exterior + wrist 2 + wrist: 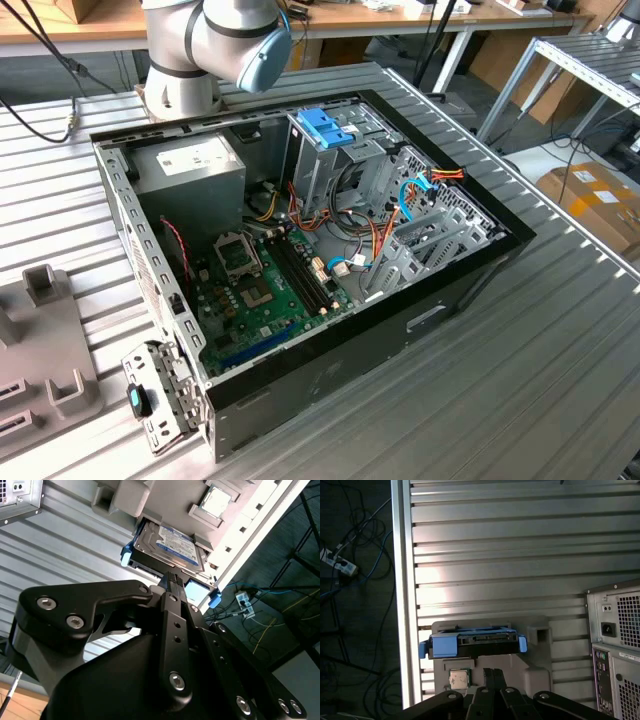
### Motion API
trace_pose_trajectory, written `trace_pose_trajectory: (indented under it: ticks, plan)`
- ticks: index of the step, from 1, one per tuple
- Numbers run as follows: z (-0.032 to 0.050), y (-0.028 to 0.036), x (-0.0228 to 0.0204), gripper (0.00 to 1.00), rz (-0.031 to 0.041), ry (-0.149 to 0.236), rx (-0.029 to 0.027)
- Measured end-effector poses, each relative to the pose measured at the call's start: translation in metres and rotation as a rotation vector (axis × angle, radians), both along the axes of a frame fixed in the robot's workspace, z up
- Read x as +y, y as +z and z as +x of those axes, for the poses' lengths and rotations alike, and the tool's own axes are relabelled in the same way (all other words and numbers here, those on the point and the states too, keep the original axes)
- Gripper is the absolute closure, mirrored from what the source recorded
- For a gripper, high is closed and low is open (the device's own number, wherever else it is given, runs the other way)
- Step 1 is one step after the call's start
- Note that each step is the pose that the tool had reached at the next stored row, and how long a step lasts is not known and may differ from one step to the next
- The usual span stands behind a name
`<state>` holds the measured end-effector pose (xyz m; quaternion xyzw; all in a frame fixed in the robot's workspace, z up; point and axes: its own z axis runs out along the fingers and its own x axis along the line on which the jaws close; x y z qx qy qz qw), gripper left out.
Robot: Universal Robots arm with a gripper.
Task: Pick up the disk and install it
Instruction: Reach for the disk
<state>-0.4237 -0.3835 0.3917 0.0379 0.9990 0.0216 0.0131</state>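
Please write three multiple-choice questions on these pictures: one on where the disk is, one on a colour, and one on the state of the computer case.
1. Where is the disk?
A) in the grey holder on the slatted table
B) on the floor
C) between the jaws

2. What colour are the disk's rails?
A) red
B) blue
C) yellow

3. How is the computer case?
A) closed on all sides
B) open, with its green board showing
C) wrapped in foil

Answers:
1 A: in the first wrist view the disk sits in the holder.
2 B: the rails at both ends are light blue.
3 B: the exterior view looks straight into the case.
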Motion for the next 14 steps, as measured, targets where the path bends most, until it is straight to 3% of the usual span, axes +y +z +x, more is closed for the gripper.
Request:
trace_pose_trajectory:
  ticks: [9,14]
  plan:
    - [-0.0003,-0.0009,0.0013,0.89,0.0000,0.000,-0.0001]
    - [-0.0045,-0.0063,0.0040,0.89,-0.0001,0.000,0.0005]
